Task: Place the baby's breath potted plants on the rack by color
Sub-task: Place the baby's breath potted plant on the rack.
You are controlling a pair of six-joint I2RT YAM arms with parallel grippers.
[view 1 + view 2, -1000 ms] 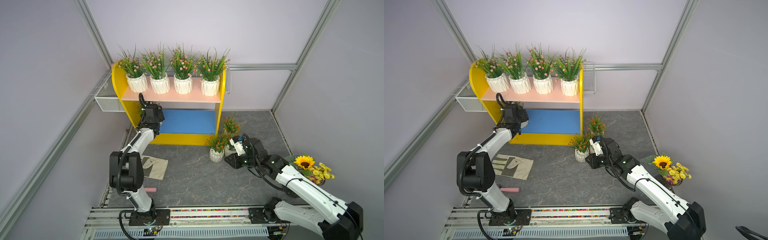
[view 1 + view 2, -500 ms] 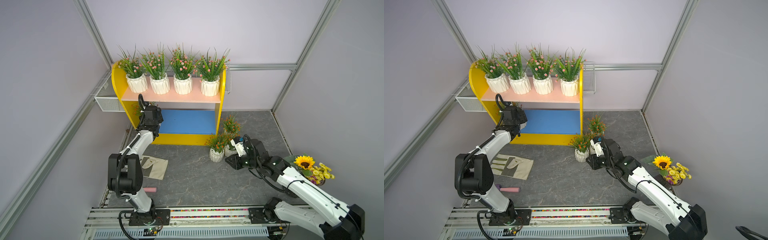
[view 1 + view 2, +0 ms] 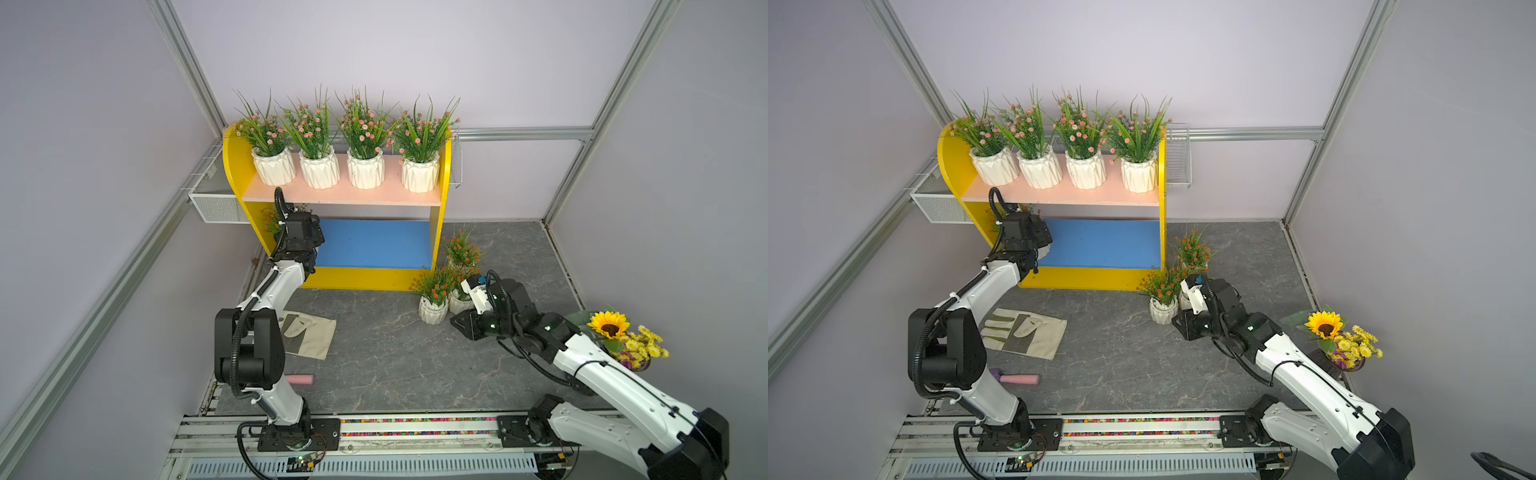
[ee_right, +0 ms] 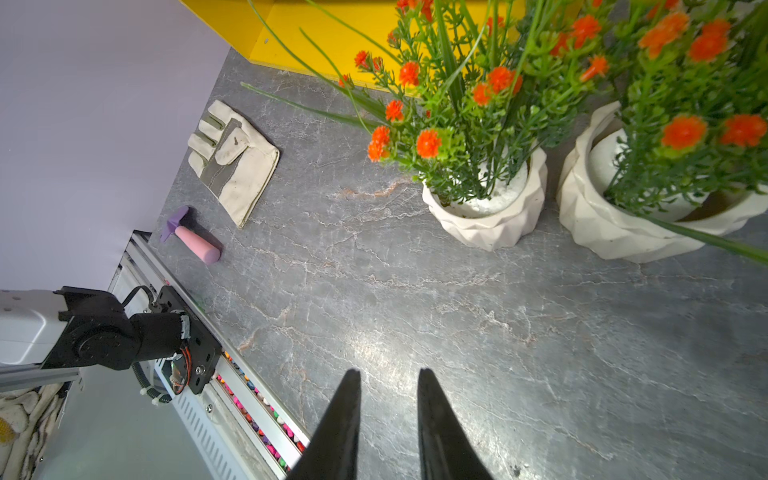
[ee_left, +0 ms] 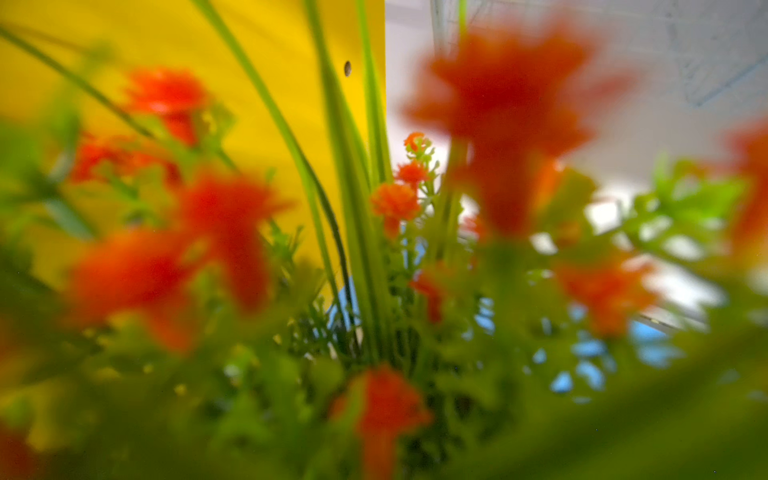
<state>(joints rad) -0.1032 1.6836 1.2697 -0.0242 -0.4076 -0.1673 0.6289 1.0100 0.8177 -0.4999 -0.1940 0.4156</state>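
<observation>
Against the back wall, in both top views, stands the two-shelf wooden rack (image 3: 365,277) with rounded yellow side panels. Its pale pink upper board (image 3: 340,196) carries four white faceted pots of pink-blossomed sprigs (image 3: 365,170) in a row, so that colour looks sorted. The left gripper (image 3: 300,233) reaches in at the left end of the blue lower board (image 3: 374,243). An orange-blossomed potted plant (image 3: 271,218) sits right at it, tucked against the side panel, which I judge leaves the board free for its fellows. The wrist hides the fingers, so I cannot tell whether that claw grips or has let go. Three more orange-blossomed pots (image 3: 432,309) huddle on the floor by the rack's right foot, and the right gripper (image 3: 459,325) lies low just beside the nearest.

Through the left wrist camera, blurred orange blossoms (image 5: 511,116) fill the lens, with the yellow panel (image 5: 270,50) behind them and flecks of blue between the stems. The pot probably rests on the board, though nothing shows it plainly.

Through the right wrist camera, the black fingers (image 4: 345,415) stand narrowly parted with nothing between them. They are apart from two white pots (image 4: 486,216), a fair stance for the next pick.

The grey marbled floor (image 3: 395,353) also holds a canvas work glove (image 3: 309,332), a pink-handled tool (image 3: 301,379) and a yellow sunflower bouquet (image 3: 609,326). A white wire mesh basket (image 3: 216,203) hangs beside the rack on lilac walls framed in aluminium.
</observation>
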